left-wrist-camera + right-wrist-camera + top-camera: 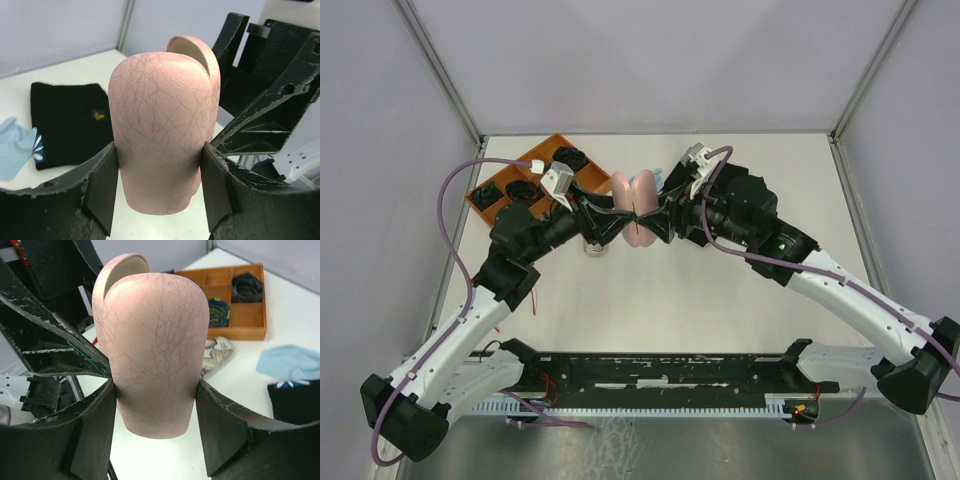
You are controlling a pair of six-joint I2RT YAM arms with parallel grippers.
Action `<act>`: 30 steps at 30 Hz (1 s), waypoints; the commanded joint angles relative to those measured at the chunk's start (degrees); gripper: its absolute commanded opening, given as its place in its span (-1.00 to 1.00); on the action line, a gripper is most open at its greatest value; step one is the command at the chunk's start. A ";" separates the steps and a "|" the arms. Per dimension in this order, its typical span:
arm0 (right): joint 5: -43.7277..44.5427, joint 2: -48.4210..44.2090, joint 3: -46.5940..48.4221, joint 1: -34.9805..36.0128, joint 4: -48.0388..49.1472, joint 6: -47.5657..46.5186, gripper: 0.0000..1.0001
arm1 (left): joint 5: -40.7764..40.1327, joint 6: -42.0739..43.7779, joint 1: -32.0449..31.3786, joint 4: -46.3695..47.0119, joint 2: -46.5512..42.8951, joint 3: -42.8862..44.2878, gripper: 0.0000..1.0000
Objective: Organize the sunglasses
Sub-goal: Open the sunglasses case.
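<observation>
Pink crackled leatherette fills both wrist views. My left jaws and right jaws are each clamped on the pink case [638,215] from opposite sides, mid-surface toward the far edge. I judge 1 pair steadies it while the other works the lid. Only the wrist views show that lid ajar, with cream lining. My right wrist alone shows the grey patterned case [216,354] clearly, near the wooden tray [250,332]. The sunglasses appear in 0 views, possibly hidden inside.

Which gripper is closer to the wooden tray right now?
Left. The left gripper clamps the pink case on the side facing the wooden tray; the right gripper clamps its opposite side, farther away.
</observation>
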 commanded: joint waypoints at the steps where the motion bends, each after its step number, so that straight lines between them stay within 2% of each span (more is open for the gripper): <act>1: 11.29 1.45 2.64 -0.36 -3.81 2.16 -1.00 | 0.08 3.12 -0.69 -0.14 -0.88 2.86 0.27; 7: 7.49 1.52 1.99 -0.37 -1.87 2.34 -1.00 | 0.27 2.54 -0.70 -0.42 -1.17 2.43 0.81; 11: 4.97 0.77 1.22 -0.37 -1.33 1.41 -1.00 | -0.05 2.50 -0.65 -1.20 -1.77 2.11 0.99; 14: 7.82 0.27 0.86 -0.36 -4.58 -0.36 -1.00 | -2.15 3.12 -0.70 -2.82 -2.83 1.95 0.98; 20: 22.38 1.44 2.44 -0.37 -19.04 -8.95 -1.00 | -12.74 6.67 -0.72 -11.55 -5.66 2.61 0.98; 25: 30.06 7.09 5.08 -0.28 -30.90 -12.28 -1.00 | -22.15 7.60 -0.67 -16.35 -6.95 2.02 0.98; 30: 36.09 15.73 8.18 1.78 -41.47 -13.18 -1.00 | -25.78 7.25 -0.70 -17.44 -6.78 1.14 0.98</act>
